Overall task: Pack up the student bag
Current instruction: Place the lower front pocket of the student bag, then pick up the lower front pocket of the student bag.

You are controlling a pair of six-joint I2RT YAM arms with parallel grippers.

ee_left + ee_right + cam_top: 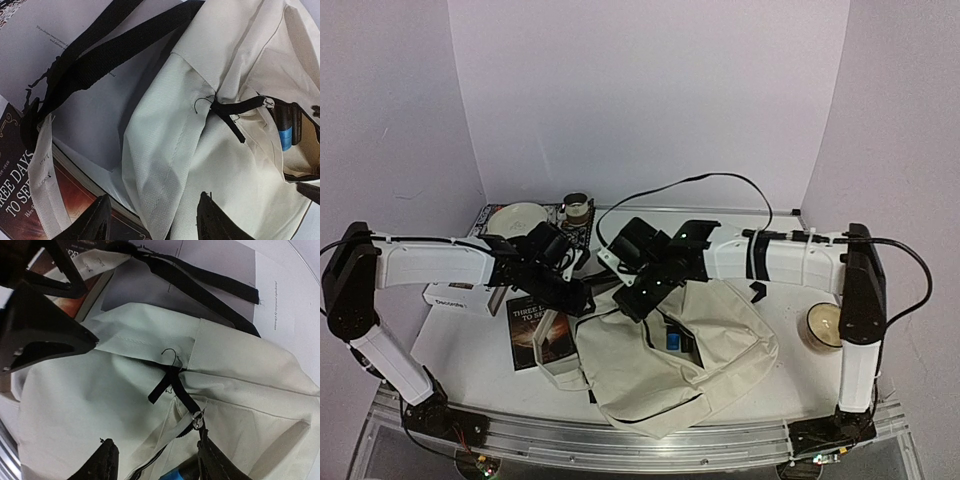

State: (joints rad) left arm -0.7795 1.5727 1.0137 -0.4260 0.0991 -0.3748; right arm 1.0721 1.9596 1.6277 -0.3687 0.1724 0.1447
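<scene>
L gripper [155, 222] & R gripper [157, 461] both spread, holding nothing, close together over student bag [660, 370] top end.
</scene>
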